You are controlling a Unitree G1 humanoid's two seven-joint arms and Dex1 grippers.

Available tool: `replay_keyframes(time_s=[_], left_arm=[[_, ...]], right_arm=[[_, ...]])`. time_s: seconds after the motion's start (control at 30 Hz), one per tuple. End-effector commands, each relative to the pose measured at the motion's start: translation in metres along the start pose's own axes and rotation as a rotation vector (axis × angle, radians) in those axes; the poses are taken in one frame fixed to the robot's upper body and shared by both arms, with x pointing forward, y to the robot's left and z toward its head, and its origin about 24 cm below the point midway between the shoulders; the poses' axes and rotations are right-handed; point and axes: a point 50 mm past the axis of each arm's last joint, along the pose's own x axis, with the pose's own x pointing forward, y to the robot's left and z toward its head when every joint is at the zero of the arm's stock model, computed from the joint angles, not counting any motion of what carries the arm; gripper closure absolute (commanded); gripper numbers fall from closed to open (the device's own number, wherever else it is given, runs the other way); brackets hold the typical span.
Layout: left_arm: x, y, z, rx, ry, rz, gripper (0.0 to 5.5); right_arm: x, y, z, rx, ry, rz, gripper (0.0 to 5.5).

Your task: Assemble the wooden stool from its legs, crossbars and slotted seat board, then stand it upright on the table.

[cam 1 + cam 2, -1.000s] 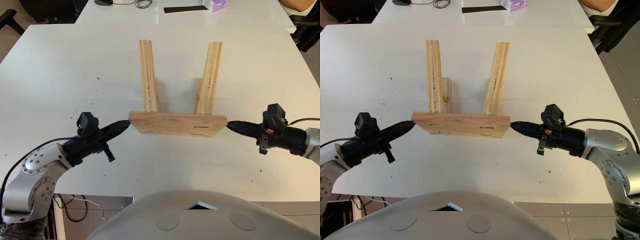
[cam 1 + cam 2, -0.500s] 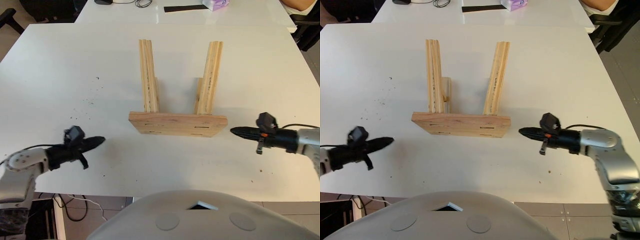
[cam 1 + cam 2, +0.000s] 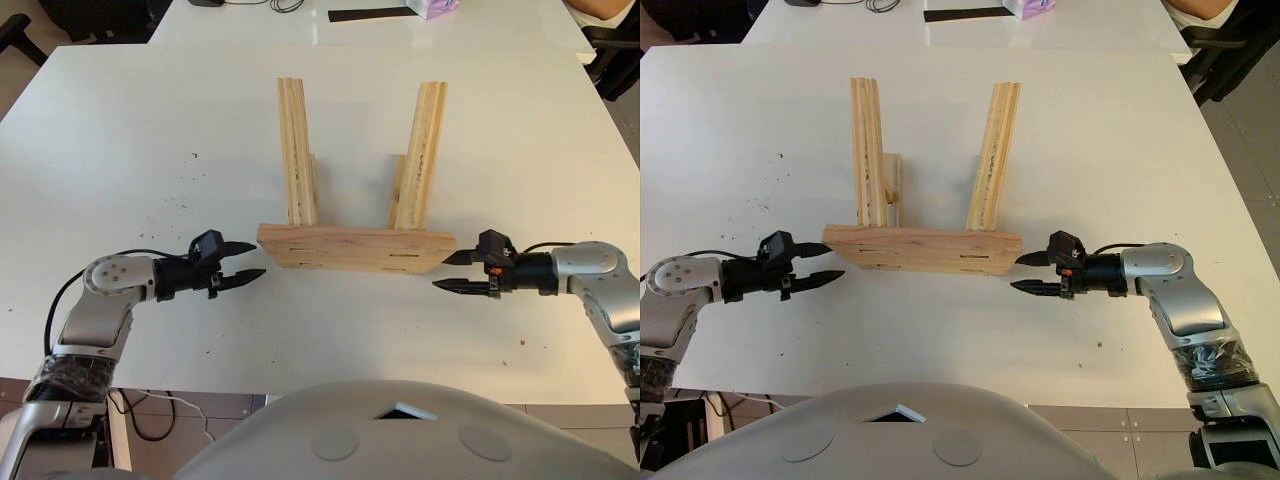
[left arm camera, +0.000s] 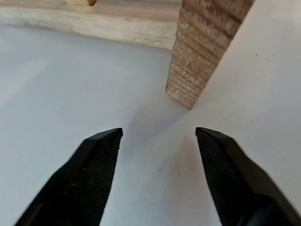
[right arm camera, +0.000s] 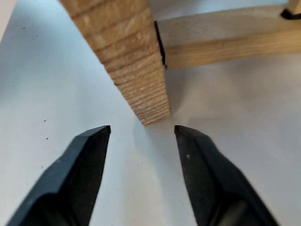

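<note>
We find the stool put together but lying on its side on the table. The seat stands on its long edge, slotted face toward the robot. Two legs run from the seat away from the robot, level with the tabletop. Shorter wood shows under them close to the seat; we cannot tell whether it is lower legs or crossbars.

Left gripper: just off the seat's left end, low over the table, near the wood but apart from it. Its fingers are spread wide with nothing between them. In the left wrist view the seat's end corner sits ahead of the gap.

Right gripper: just off the seat's right end, also low and not touching. Its fingers are likewise parted and empty, and the seat's corner stands ahead of the gap.

Dark specks dot the table left of the seat.
</note>
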Motion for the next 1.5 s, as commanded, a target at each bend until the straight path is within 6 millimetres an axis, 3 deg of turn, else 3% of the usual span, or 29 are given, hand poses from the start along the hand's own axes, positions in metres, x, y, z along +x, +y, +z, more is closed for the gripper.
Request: replay_keyframes(time_s=[0.03,0.3,0.5,0.8,0.87,1.03,1.17,1.27,1.5], left_arm=[[0.009,0.005,0.006,0.054,-0.003,-0.043,2.22],[0.028,0.005,0.012,0.087,-0.041,-0.115,2.22],[0.041,0.006,0.015,0.104,-0.068,-0.133,2.22],[0.045,0.008,0.013,0.107,-0.092,-0.144,3.52],[0.045,0.008,0.013,0.108,-0.095,-0.148,3.81],[0.047,0.005,0.014,0.103,-0.103,-0.184,3.86],[0.047,-0.005,0.013,0.060,-0.108,-0.243,3.89],[0.041,-0.014,0.028,-0.039,-0.170,-0.314,3.92],[0.015,-0.052,0.101,-0.493,-0.648,-0.474,3.92]], right_arm=[[0.005,-0.007,0.007,-0.013,-0.014,-0.015,2.65],[0.024,-0.012,0.016,-0.020,-0.059,0.008,2.65],[0.031,-0.008,0.011,-0.017,-0.053,0.034,2.65],[0.031,-0.012,0.005,-0.014,-0.043,0.028,3.88],[0.031,-0.013,0.004,-0.005,-0.052,0.023,3.90],[0.034,-0.014,0.003,0.062,-0.112,0.012,3.91],[0.034,-0.003,0.002,0.091,-0.120,0.086,3.91],[0.027,0.010,0.022,0.237,-0.272,0.153,3.91],[-0.004,0.050,0.081,0.551,-0.642,0.396,3.91]])
